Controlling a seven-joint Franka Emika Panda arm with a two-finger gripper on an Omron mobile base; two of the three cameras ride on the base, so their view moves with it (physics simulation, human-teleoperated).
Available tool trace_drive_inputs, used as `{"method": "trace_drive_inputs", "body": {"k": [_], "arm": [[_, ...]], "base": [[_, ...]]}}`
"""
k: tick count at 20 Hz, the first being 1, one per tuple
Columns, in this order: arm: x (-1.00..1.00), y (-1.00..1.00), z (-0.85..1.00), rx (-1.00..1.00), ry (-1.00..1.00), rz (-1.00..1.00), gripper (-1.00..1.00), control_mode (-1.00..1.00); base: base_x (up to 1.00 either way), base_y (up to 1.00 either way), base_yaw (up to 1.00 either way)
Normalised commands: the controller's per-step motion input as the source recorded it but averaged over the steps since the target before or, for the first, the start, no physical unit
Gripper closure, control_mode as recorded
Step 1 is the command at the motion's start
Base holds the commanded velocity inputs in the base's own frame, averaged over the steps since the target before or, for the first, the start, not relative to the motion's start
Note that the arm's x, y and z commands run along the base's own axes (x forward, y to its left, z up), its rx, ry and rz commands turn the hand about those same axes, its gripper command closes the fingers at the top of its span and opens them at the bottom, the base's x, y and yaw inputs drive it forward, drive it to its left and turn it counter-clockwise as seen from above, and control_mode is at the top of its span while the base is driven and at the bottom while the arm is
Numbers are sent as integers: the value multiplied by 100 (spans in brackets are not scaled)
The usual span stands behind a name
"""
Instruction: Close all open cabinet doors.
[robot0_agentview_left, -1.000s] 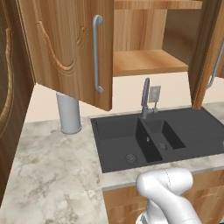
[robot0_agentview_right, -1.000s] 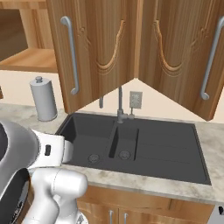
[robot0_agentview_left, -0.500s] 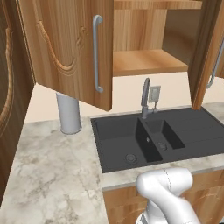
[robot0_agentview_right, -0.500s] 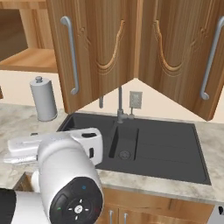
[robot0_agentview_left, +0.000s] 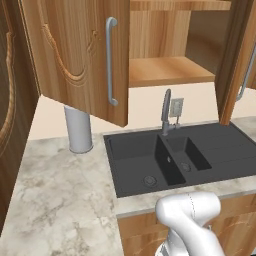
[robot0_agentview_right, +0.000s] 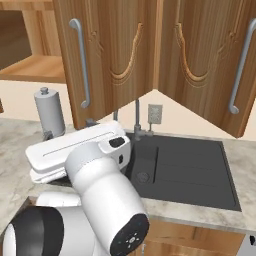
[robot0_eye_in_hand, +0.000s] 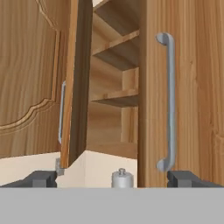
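Observation:
Two cabinet doors stand open above the sink. The left door (robot0_agentview_left: 75, 55) swings out with its silver bar handle (robot0_agentview_left: 111, 60); the right door (robot0_agentview_left: 231, 60) shows edge-on. In the right base view both doors, left (robot0_agentview_right: 112, 55) and right (robot0_agentview_right: 205, 60), angle toward me. The hand view faces them: one door with its handle (robot0_eye_in_hand: 168, 100) fills the right, the other door (robot0_eye_in_hand: 76, 83) stands edge-on, and shelves (robot0_eye_in_hand: 114, 97) show between. My gripper (robot0_eye_in_hand: 113, 180) is open, holding nothing, some way back from the doors.
A black double sink (robot0_agentview_left: 180, 155) with a faucet (robot0_agentview_left: 166, 112) lies in the marble counter (robot0_agentview_left: 60, 200). A paper towel roll (robot0_agentview_left: 77, 130) stands at the back left. My white arm (robot0_agentview_right: 95, 185) rises in front of the sink. A tall wooden panel (robot0_agentview_left: 7, 100) borders the left.
My arm has swung up and forward and now looms large in the right base view. Both cabinet doors stand as before.

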Motion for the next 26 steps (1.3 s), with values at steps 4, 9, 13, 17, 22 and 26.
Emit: {"method": "trace_drive_inputs", "body": {"k": [4,9,13,17,22,26], "arm": [[43,1,3,3,-8,1,-100,-100],[37,-1,0,3,0,5,-100,-100],[23,-1,0,0,0,6,-100,-100],[31,0,-3,0,0,6,-100,-100],[40,0,-4,0,0,6,-100,-100],[42,-6,-8,1,0,3,-100,-100]], "base": [[0,0,0],[0,0,0],[0,0,0],[0,0,0],[0,0,0],[0,0,0]]}}
